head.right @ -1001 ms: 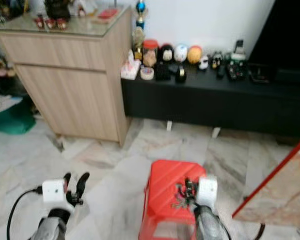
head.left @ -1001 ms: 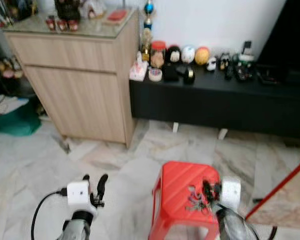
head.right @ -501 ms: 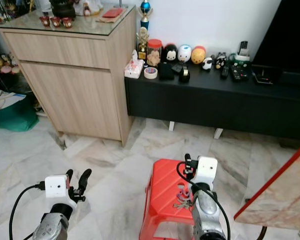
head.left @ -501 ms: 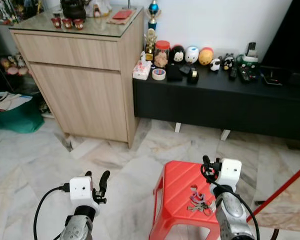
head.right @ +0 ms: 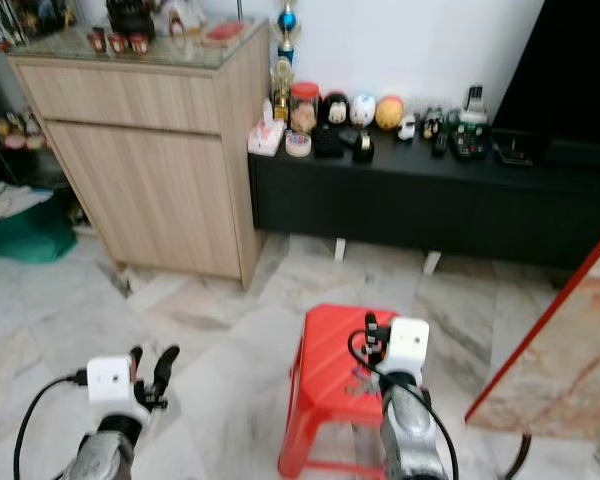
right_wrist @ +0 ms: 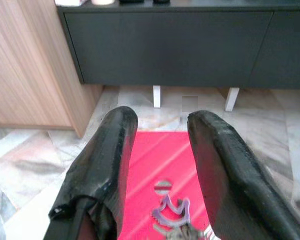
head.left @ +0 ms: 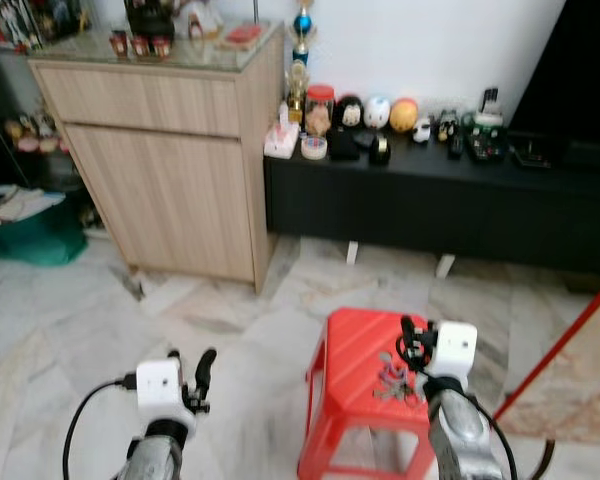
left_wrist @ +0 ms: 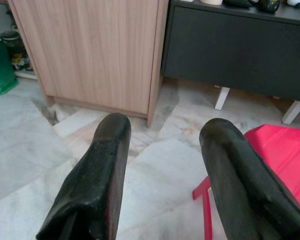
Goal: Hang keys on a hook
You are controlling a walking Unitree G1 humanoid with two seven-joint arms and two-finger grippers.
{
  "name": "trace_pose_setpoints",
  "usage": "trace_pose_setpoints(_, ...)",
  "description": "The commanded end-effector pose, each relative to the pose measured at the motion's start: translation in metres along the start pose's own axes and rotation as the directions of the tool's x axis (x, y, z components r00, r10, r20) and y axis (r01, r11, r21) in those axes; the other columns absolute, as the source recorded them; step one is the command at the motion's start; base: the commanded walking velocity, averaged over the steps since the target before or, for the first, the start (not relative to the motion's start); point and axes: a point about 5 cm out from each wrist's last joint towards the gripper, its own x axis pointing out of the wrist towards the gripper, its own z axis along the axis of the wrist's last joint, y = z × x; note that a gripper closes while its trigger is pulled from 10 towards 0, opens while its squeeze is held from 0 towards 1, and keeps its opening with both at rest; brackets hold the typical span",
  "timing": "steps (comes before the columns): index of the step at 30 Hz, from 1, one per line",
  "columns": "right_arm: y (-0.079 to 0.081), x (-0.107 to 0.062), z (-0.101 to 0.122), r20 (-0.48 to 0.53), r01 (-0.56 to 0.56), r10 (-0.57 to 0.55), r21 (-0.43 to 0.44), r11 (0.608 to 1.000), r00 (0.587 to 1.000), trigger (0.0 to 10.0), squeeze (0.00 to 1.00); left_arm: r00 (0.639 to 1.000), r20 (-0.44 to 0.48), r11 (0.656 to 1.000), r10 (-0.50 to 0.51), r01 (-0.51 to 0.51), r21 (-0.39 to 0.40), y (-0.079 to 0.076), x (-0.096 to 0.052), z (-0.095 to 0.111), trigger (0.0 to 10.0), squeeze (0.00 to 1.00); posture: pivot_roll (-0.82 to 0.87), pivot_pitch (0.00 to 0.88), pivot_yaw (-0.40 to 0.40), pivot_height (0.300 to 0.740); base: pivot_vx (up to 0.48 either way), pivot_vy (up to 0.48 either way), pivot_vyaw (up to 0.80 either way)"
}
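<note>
A red stool (head.left: 365, 375) stands on the marble floor; the keys (right_wrist: 171, 212) lie on its seat. The right hand (right_wrist: 162, 165) hovers above them, fingers apart, empty. Pickup comes next: lower, then close. The left hand (left_wrist: 162, 170) idles, fingers spread.

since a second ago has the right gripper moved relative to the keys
Yes. The right gripper has lifted off the keys, which lie on the red stool; it now hovers open above them, toward the stool's far edge.

Red stool (head.left: 360, 345) before me on marble floor (head.left: 100, 330), keys (head.left: 392, 380) lying on its seat. Beyond stool, black low desk (head.left: 430, 200) carrying row of small figurines (head.left: 378, 110).
</note>
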Motion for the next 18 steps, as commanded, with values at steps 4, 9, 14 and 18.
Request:
trace_pose_setpoints(4,0.0008,0.0035,0.0045,-0.002,-0.018,0.018,0.001,1.0,1.0,10.0,0.0,1.0,-0.023,1.0,-0.002,0.002,0.002,-0.001,0.0007,-0.0016,10.0,0.0,0.07,0.011,-0.063,0.637,0.0,0.0,0.0)
trace_pose_setpoints(9,0.0033,0.0029,0.0042,0.003,-0.031,0.031,0.003,1.0,1.0,10.0,0.0,1.0,-0.027,1.0,0.001,-0.001,0.0,-0.0012,0.0001,-0.0022,10.0,0.0,0.07,0.011,-0.06,0.632,0.0,0.0,0.0)
trace_pose_setpoints(14,0.0057,0.0037,0.0034,-0.007,-0.032,0.032,0.012,0.999,0.999,10.0,0.0,0.999,-0.033,1.0,0.005,-0.005,-0.008,-0.0013,0.0,-0.0029,10.0,0.0,0.07,0.009,-0.058,0.632,0.0,0.0,0.0)
trace_pose_setpoints(18,0.0064,0.0042,0.003,-0.012,-0.037,0.037,0.018,0.999,0.999,10.0,0.0,0.999,-0.031,1.0,0.007,-0.008,-0.013,-0.0014,0.0003,-0.0025,10.0,0.0,0.08,0.005,-0.057,0.632,0.0,0.0,0.0)
